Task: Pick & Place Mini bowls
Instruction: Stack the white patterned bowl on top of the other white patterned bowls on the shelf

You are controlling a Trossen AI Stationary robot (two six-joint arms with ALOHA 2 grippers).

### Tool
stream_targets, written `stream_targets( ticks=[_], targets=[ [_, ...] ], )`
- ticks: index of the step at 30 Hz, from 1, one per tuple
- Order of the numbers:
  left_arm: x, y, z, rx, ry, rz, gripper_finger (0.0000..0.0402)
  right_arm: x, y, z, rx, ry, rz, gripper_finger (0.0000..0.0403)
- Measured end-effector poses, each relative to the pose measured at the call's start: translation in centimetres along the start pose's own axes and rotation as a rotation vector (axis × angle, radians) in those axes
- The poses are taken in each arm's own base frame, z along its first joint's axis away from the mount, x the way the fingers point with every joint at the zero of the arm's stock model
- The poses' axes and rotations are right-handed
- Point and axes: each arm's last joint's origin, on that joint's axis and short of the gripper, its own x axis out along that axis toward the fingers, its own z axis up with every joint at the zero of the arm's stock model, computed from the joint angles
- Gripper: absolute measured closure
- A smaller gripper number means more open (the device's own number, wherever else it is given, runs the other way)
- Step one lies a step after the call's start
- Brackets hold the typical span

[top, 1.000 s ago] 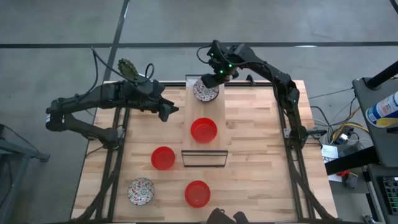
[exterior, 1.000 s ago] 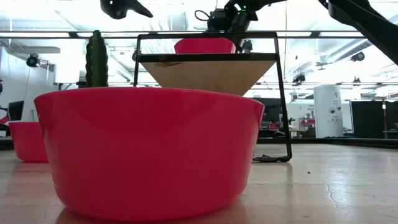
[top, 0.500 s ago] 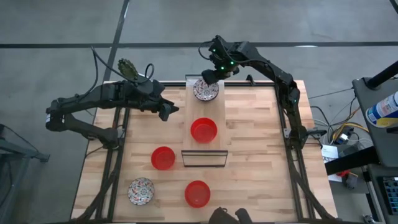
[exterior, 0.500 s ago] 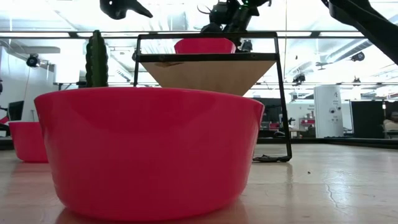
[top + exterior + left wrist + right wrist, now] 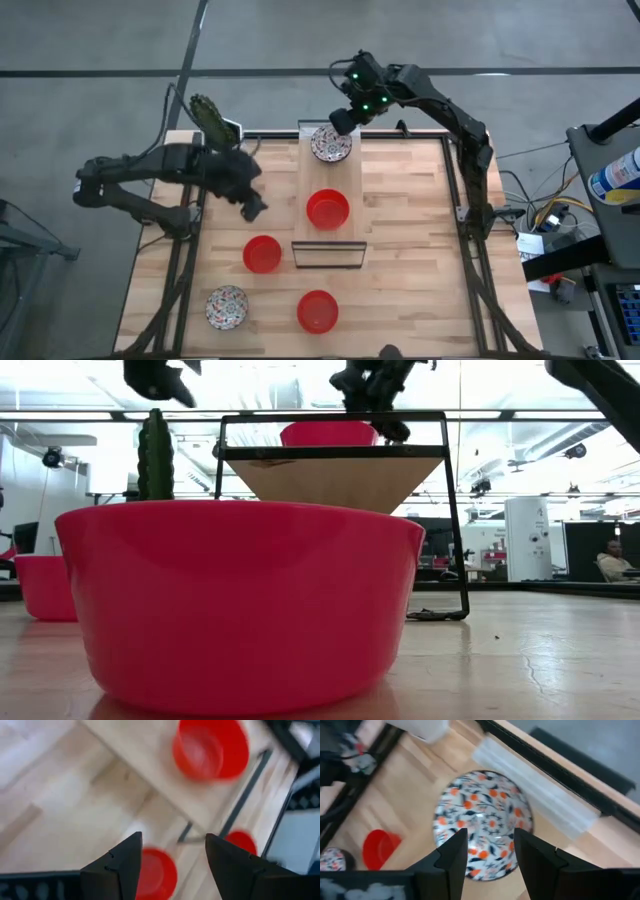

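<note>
Raised shelf (image 5: 330, 180): a pale board on a dark frame at table centre, serving as the drop-off.
- Patterned bowl (image 5: 331, 145): sitting at the shelf's far end, upright.
- Red bowl (image 5: 327, 209): resting on the same board, nearer the frame's front edge.

Right gripper (image 5: 344, 119): hanging just above the patterned bowl, fingers parted and carrying nothing (the wrist view shows the bowl lying free between and beyond them).

Left gripper (image 5: 254, 209): hovering over bare table (image 5: 410, 260) beside the shelf, fingers spread, empty; likely lining up on the patterned bowl at the near left corner.

Awaiting placement: that bowl, a red bowl beside the shelf, and a front red bowl (image 5: 317, 310).

Cactus pot (image 5: 210, 115): standing at the far left edge, not part of the job.
</note>
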Motion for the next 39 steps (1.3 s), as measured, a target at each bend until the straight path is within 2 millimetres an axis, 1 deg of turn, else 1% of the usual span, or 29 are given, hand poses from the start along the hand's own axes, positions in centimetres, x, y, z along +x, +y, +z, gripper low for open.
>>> stream_targets(
  ticks=[5,10,13,15,20,26,30,34,36,39],
  targets=[
    [1.6,-1.1,-3.3,0.065,0.167,0.006,0.0193,-2.5,2.1,-0.5,-0.113,-0.113,0.079,0.0253],
    [3.1,-2.0,-7.1,0.07,0.323,0.021,0.0193,-5.3,4.0,-1.0,-0.219,-0.245,0.158,0.026],
    [3.7,-2.5,-9.4,0.07,0.388,0.04,0.0193,-6.4,4.7,-1.2,-0.237,-0.303,0.196,0.0264],
    [4.0,-2.6,-11.1,0.068,0.432,0.062,0.0193,-6.8,5.0,-1.3,-0.246,-0.324,0.211,0.0266],
    [4.9,-2.9,-14.7,0.019,0.523,0.083,0.0193,-7.2,5.8,-1.6,-0.263,-0.337,0.234,0.0268],
    [6.3,-2.8,-17.7,-0.027,0.559,0.09,0.0193,-7.0,6.9,-2.4,-0.287,-0.316,0.255,0.0268],
    [7.3,-2.2,-19.2,-0.036,0.576,0.121,0.0193,-6.9,7.5,-2.8,-0.301,-0.308,0.267,0.027],
    [8.2,-1.5,-20.2,-0.042,0.584,0.169,0.0193,-6.8,7.9,-3.1,-0.31,-0.303,0.275,0.0271],
    [8.7,-1.4,-20.5,-0.043,0.585,0.159,0.0193,-6.8,8.1,-3.2,-0.314,-0.3,0.278,0.0271],
    [9.6,-1.6,-20.9,-0.061,0.577,0.092,0.0193,-6.7,8.3,-3.3,-0.311,-0.295,0.282,0.0271]
  ],
)
